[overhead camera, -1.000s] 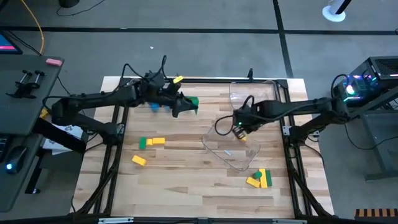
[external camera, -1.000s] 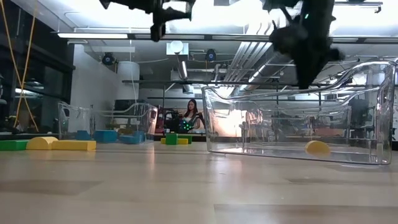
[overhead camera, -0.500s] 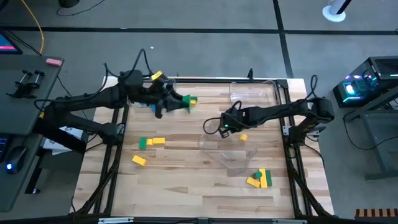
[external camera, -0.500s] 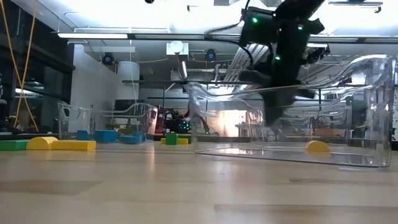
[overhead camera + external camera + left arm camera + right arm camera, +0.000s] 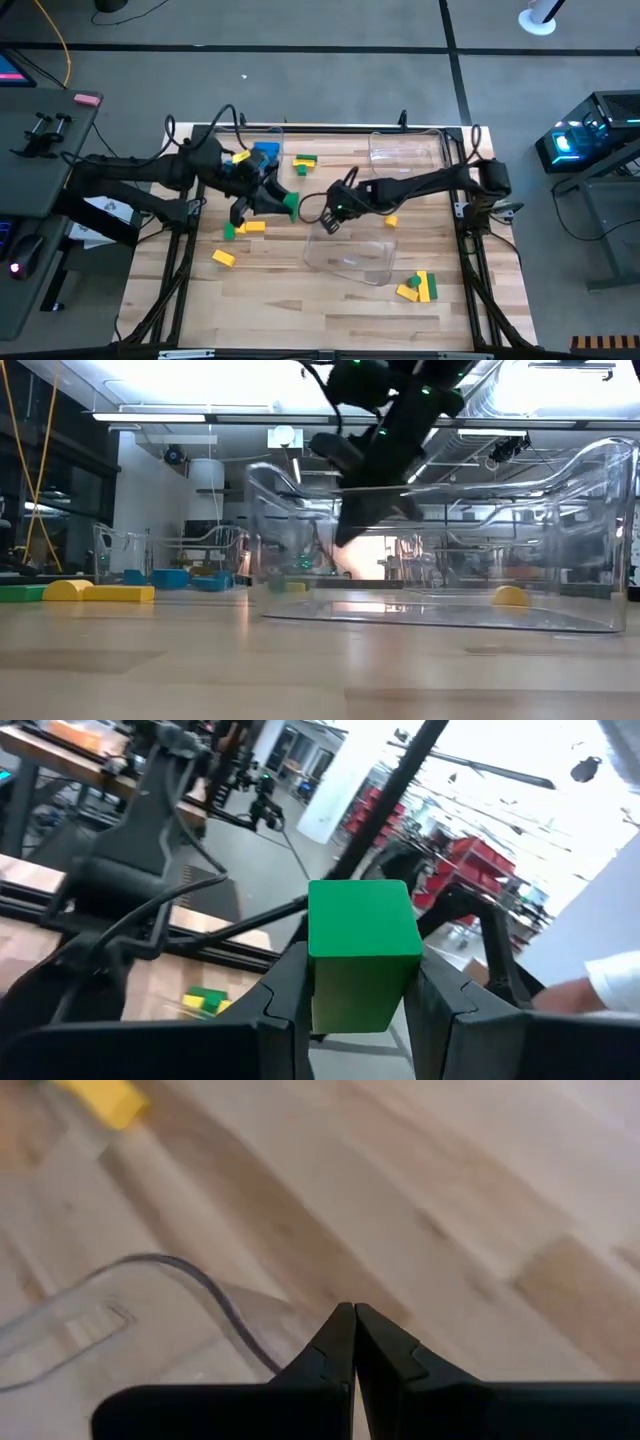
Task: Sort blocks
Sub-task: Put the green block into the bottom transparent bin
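My left gripper [image 5: 287,206] is over the table's middle, shut on a green block [image 5: 362,955], just left of my right gripper [image 5: 330,215]. That one is shut at the left end of a clear tray [image 5: 352,252], which lies on the table with one yellow block [image 5: 390,220] beside its right end. Blue blocks lie in a clear tray at the far left. Loose blocks lie flat on the wood: a green-and-yellow pair [image 5: 305,160] at the far side, green and yellow [image 5: 245,228] and a yellow one [image 5: 222,258] to the left, yellow and green [image 5: 418,288] near the front right. My left gripper pinches the green block by two opposite side faces [image 5: 320,990], one finger [image 5: 285,1005] on each side. The block stands past the fingertips and is lifted clear of the table. My right gripper is shut on nothing, beside the clear tray's rim [image 5: 262,1355], coming slanting down from the right. The tray's base stays on the table.
A second clear tray [image 5: 405,150] stands at the far edge right of centre, and another [image 5: 165,550] shows far left in the low view. Black frame rails run down both table sides. Bare wood [image 5: 300,310] lies along the near edge.
My right gripper has moved toward the table's left and the clear tray has slid left along the table; the yellow block stayed where it was. My left gripper, shut on the green block, has swung from the far side toward the near edge.
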Controlling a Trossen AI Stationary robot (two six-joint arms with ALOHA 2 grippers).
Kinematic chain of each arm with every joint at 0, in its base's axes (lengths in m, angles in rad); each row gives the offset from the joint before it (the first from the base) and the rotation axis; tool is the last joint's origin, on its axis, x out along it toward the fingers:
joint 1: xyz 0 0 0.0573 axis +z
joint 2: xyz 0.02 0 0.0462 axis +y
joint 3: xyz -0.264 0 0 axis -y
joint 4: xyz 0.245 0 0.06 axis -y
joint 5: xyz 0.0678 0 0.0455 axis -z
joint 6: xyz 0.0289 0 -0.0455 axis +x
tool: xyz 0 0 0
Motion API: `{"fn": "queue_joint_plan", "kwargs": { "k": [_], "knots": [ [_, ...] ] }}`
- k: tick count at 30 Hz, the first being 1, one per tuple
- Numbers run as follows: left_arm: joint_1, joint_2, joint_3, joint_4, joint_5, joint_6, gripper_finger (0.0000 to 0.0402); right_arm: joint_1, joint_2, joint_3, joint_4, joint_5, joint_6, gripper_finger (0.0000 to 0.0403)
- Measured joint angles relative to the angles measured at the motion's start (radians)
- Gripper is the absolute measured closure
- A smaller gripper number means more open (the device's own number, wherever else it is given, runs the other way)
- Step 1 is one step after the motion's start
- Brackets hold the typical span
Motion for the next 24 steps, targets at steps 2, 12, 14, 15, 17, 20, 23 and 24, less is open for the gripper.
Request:
{"fn": "queue_joint_plan", "kwargs": {
  "k": [2, 12, 14, 15, 17, 20, 23, 24],
  "knots": [
    [-0.017, -0.001, 0.000, 0.001, 0.000, 0.000, 0.0320, 0.014, 0.040, 0.044, 0.019, -0.014, -0.018, 0.0402],
    [-0.046, -0.003, 0.000, 0.001, -0.002, 0.016, 0.0320, 0.057, 0.164, 0.278, -0.057, 0.014, -0.166, 0.0403],
    [-0.046, -0.003, 0.000, 0.000, -0.002, 0.018, 0.0320, 0.043, 0.147, 0.317, -0.162, 0.070, -0.216, 0.0403],
    [-0.046, -0.003, 0.000, -0.001, -0.002, 0.024, 0.0320, 0.029, 0.134, 0.336, -0.228, 0.096, -0.245, 0.0403],
    [-0.046, -0.003, 0.000, -0.008, -0.002, 0.037, 0.0320, -0.005, 0.086, 0.362, -0.365, 0.141, -0.289, 0.0403],
    [-0.046, 0.000, 0.000, -0.064, -0.034, 0.092, 0.0320, -0.067, -0.019, 0.368, -0.571, 0.225, -0.314, 0.0403],
    [-0.059, 0.036, 0.000, -0.164, -0.142, 0.171, 0.0320, -0.131, -0.154, 0.368, -0.740, 0.294, -0.302, 0.0403],
    [-0.060, 0.064, -0.001, -0.180, -0.168, 0.195, 0.0320, -0.149, -0.207, 0.368, -0.784, 0.314, -0.285, 0.0403]
  ]
}}
